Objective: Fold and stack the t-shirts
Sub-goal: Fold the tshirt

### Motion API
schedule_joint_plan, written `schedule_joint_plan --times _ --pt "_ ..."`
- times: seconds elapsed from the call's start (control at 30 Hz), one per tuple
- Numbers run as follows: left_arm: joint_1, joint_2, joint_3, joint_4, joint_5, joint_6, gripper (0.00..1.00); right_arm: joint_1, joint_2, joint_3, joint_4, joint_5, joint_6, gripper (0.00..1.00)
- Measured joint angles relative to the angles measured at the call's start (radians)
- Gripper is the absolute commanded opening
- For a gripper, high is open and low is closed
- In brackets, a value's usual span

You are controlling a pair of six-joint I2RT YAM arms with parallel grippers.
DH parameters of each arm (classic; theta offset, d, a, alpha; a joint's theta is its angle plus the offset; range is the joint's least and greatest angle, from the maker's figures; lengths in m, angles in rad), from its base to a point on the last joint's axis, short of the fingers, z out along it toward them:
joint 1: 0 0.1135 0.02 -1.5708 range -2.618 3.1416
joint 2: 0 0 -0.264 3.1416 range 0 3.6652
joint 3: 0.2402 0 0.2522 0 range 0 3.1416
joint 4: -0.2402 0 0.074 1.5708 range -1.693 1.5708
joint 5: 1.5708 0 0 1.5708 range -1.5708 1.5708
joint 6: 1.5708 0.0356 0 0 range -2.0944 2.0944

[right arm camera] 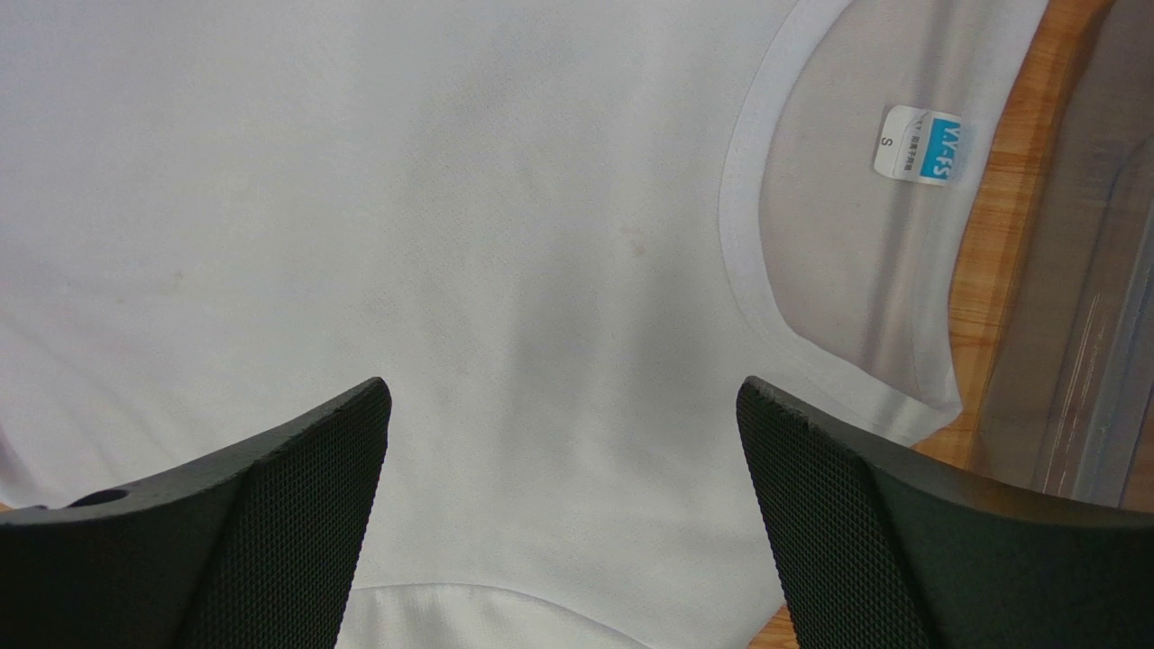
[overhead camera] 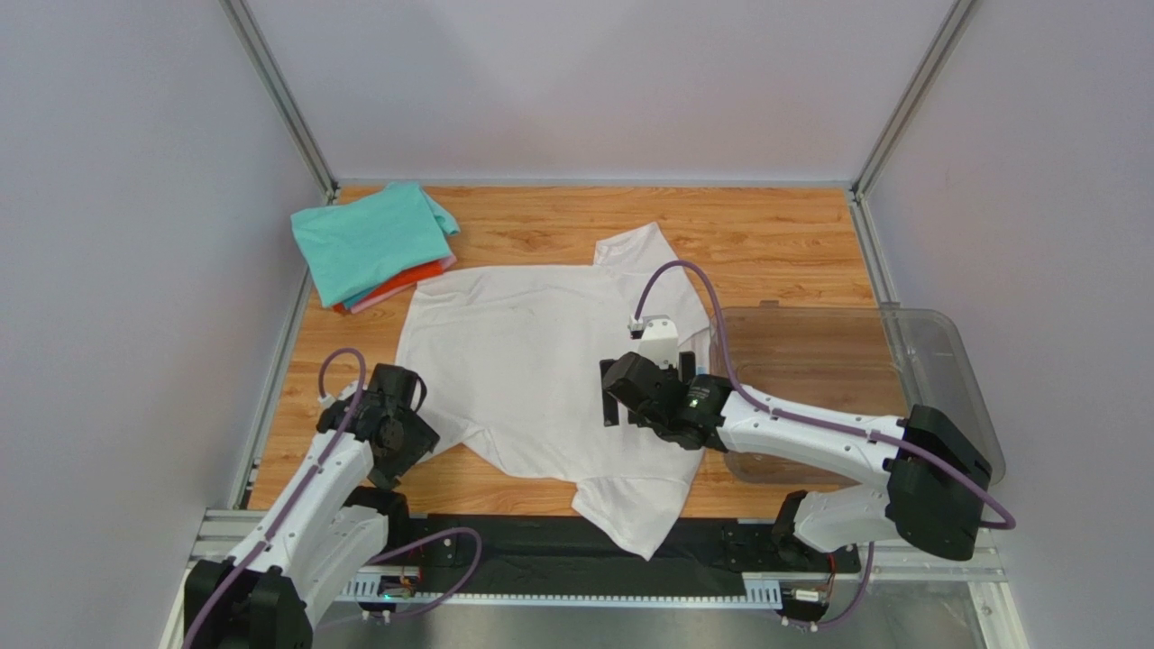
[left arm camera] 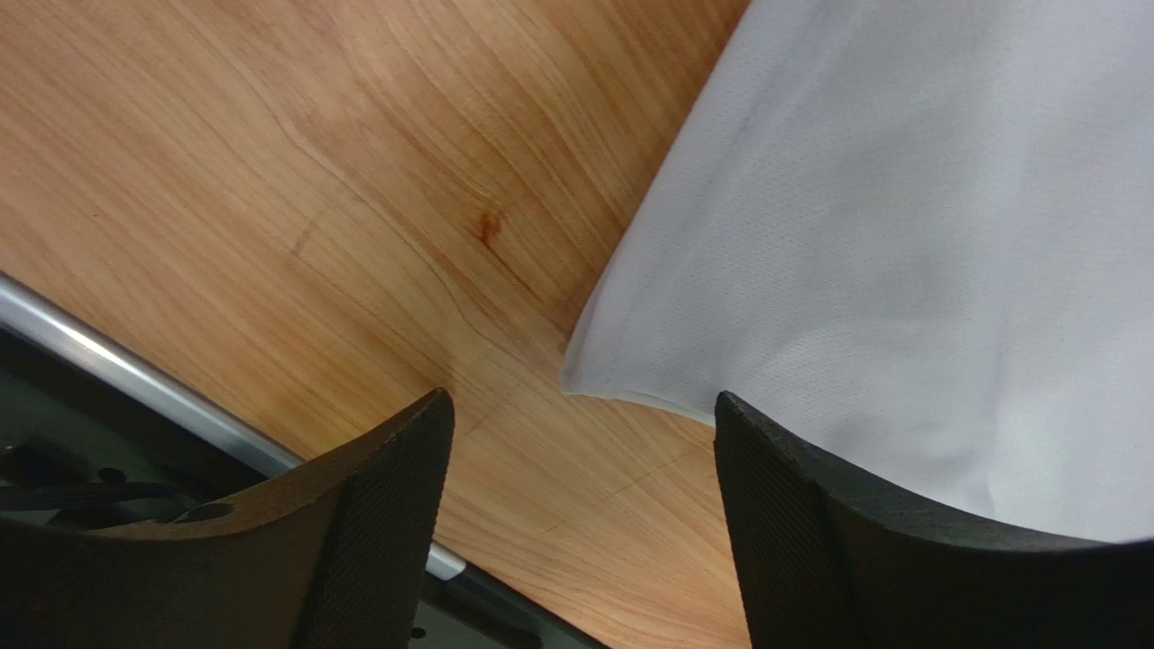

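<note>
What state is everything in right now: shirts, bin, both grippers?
White shirt: spread flat, unfolded, label side up.
Stack: folded, teal on top, at the far left corner.
Bin: upright, no lid on it.
Left gripper: open, over a corner of the white shirt, holding nothing.
Right gripper: open, over the white shirt near its collar, holding nothing.

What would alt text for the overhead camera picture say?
A white t-shirt lies spread on a wooden table, the right tool over it and the left tool at its edge. Folded shirts are stacked far left; a clear bin sits right.
</note>
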Motion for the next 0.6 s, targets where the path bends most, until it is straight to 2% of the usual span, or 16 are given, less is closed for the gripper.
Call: schedule_joint_plan --times 0.07,0.1,0.23,0.33,0.43,0.47,0.5,0.6 --pt "0.000 0.006 0.000 -0.002 -0.009 -0.003 0.74 0.000 0.000 0.000 0.000 0.003 0.000 1.00" --pt "0.000 0.005 0.000 -0.003 -0.016 -0.006 0.67 0.000 0.000 0.000 0.000 0.005 0.000 1.00" --pt "0.000 0.002 0.000 0.006 -0.023 -0.007 0.64 0.000 0.000 -0.003 0.001 0.011 0.000 1.00" --pt "0.000 0.010 0.000 0.028 -0.021 0.002 0.55 0.000 -0.004 -0.010 0.001 0.014 0.000 1.00" --pt "0.000 0.042 0.000 0.076 0.002 0.015 0.38 0.000 -0.015 -0.015 0.000 0.016 0.000 1.00" --pt "0.000 0.059 0.000 0.092 0.010 0.020 0.28 0.000 -0.022 -0.017 0.000 0.018 0.000 1.00" --pt "0.000 0.076 0.002 0.102 0.015 0.024 0.24 0.000 -0.027 -0.019 0.000 0.019 0.000 1.00" --pt "0.000 0.098 0.006 0.125 0.026 0.037 0.01 0.000 -0.047 -0.027 0.000 0.023 0.000 1.00"
